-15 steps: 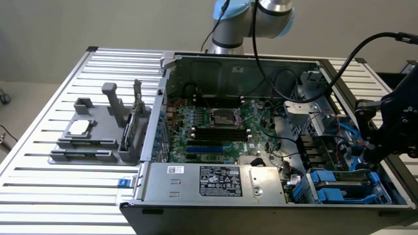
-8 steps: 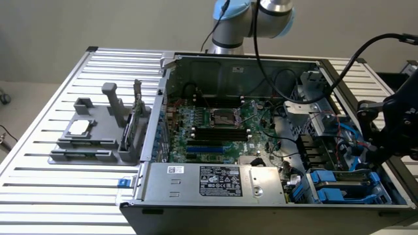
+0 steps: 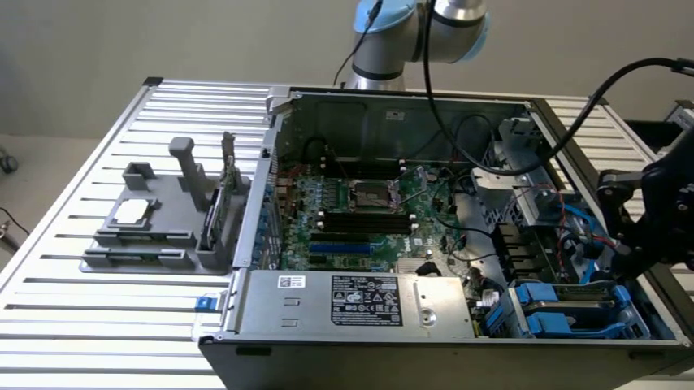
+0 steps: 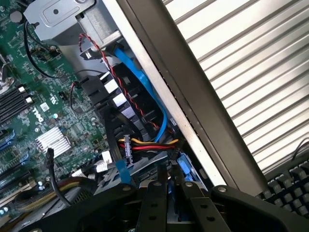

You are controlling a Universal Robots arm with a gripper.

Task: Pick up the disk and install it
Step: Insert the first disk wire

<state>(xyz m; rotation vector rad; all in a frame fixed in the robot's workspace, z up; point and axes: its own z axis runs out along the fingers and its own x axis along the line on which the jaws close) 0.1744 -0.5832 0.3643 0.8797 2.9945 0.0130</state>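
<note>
Setup: an open computer case [image 3: 256,203] is laid on a slatted metal table [image 3: 65,268], with the arm brought in from the exterior view's right.
End effector position: the end effector [image 3: 620,264] [image 4: 170,182] is lowered inside the case at the drive bay, close to the case wall on the exterior view's right.
End effector state: shut, or nearly so; no clear grip can be made out.
Disk: the disk [image 3: 566,309] is seen in its blue carrier frame in the drive bay at the case's near corner on the exterior view's right, just beside and below the end effector. Contact between the two cannot be confirmed.
Neighbouring parts: a silver labelled power supply box [image 3: 358,302] is noted next to the bay, with the motherboard [image 3: 358,211] behind it.
Cabling: a blue cable [image 4: 140,82] and a red, yellow and black wire bundle [image 4: 154,143] are seen just ahead of the end effector.
Table, other items: a grey fixture [image 3: 162,236] carrying a small square chip [image 3: 130,211] stands well apart, on the exterior view's left.
</note>
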